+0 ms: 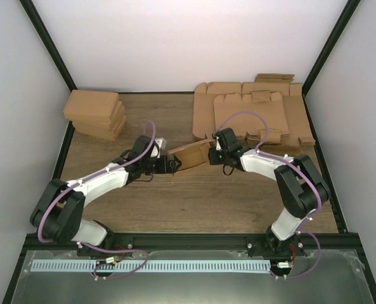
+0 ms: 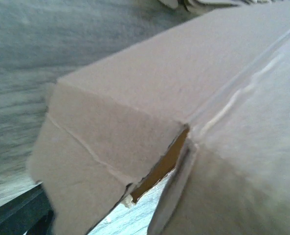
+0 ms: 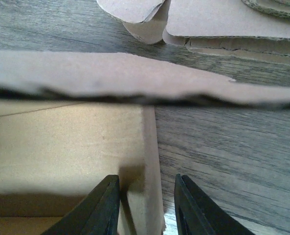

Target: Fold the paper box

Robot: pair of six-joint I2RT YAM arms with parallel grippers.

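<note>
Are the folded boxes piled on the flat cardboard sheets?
No, the folded boxes stand at the far left, apart from the flat cardboard sheets at far right.

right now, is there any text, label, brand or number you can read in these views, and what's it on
There is no readable text in any view.
paper box: plain brown cardboard inside and out, with no print.
stack of folded boxes: plain, with no label visible.
flat cardboard sheets: plain, showing only creases and cut edges.
</note>
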